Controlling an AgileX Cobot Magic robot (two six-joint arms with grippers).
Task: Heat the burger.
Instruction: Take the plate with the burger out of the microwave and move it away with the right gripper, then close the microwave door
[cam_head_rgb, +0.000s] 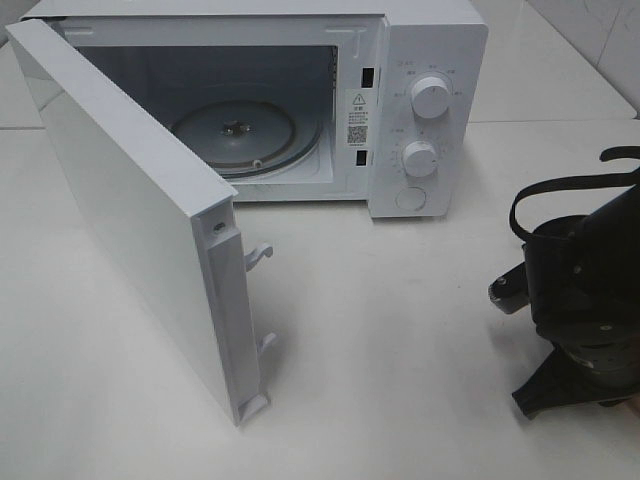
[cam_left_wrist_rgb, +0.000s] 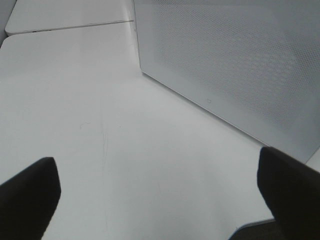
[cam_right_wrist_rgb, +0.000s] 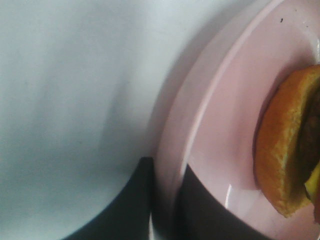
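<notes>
Plate (cam_right_wrist_rgb: 210, 150) rim sits pinched between the jaws of our right claw (cam_right_wrist_rgb: 162, 200), one dark finger under the rim and one over it, so we read that claw as clamped on the plate. On the plate, just beyond the rim, rests the burger (cam_right_wrist_rgb: 285, 150); we see only an edge of its golden bun with something dark at the far side. From the right claw the burger lies off to the right along the plate, and the plate's width runs across the jaws.

Our left claw (cam_left_wrist_rgb: 155, 192) hangs with its fingers spread wide and nothing between them, just above the bare surface (cam_left_wrist_rgb: 100, 125) and beside the outer face of the microwave door (cam_left_wrist_rgb: 240, 65).

From the high camera, the right arm (cam_head_rgb: 585, 300) stands in front of the microwave (cam_head_rgb: 420, 110) and to the right of its knobs; plate and burger are out of that view. The door (cam_head_rgb: 130, 200) is swung fully open to the microwave's left, and the glass turntable (cam_head_rgb: 240, 130) inside is bare.

We judge the right arm the one to carry the load: the burger must travel left and away from us into the microwave's mouth.
</notes>
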